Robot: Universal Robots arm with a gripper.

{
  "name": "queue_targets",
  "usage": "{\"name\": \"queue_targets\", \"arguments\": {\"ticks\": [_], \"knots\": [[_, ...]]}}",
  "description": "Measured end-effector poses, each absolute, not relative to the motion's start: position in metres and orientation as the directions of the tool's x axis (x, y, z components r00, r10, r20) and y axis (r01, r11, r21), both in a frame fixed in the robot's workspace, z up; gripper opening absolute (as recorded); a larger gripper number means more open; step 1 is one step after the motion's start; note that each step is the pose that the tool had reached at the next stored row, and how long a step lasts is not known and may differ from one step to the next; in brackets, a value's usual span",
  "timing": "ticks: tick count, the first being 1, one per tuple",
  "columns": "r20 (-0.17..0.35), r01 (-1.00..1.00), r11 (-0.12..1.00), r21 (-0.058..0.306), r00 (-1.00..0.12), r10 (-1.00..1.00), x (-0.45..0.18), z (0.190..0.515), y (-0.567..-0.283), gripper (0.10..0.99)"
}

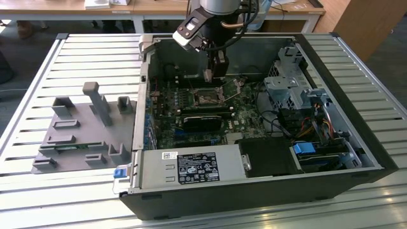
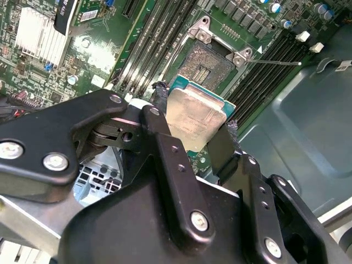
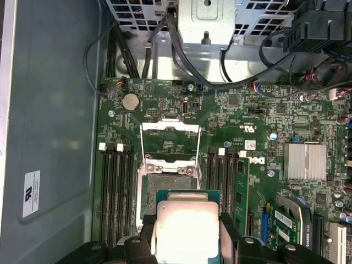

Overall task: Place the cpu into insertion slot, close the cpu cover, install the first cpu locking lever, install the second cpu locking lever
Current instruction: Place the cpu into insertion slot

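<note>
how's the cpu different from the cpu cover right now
The cpu is a solid slab with a dull metallic top; the cpu cover is a thin silver frame with an open window. The cpu is clamped in the gripper above the board; the cpu cover is flipped open beside the empty socket. Both are roughly square.

1 cpu sits in 1 gripper with 2 fingers. The 1 motherboard carries 1 open socket, 1 cpu cover, 1 coin cell and 1 finned heatsink. The second wrist view shows 1 thin lever wire. Memory slots seem to number 8, 4 on each side of the socket, though the dark rows run together. The exterior view shows 1 computer case and 1 grey fixture plate.
</note>
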State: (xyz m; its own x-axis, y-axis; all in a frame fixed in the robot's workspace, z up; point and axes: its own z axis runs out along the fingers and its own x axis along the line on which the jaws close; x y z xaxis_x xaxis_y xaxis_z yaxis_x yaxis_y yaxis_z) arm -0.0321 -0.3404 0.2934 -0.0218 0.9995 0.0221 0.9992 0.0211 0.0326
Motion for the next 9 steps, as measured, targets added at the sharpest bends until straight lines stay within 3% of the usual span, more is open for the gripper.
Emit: {"name": "queue_targets", "arguments": {"ticks": [9], "knots": [[0.022, 0.999, 0.021, 0.032, -0.022, 1.0, -0.0321, 0.2878, -0.3391, 0.537]]}}
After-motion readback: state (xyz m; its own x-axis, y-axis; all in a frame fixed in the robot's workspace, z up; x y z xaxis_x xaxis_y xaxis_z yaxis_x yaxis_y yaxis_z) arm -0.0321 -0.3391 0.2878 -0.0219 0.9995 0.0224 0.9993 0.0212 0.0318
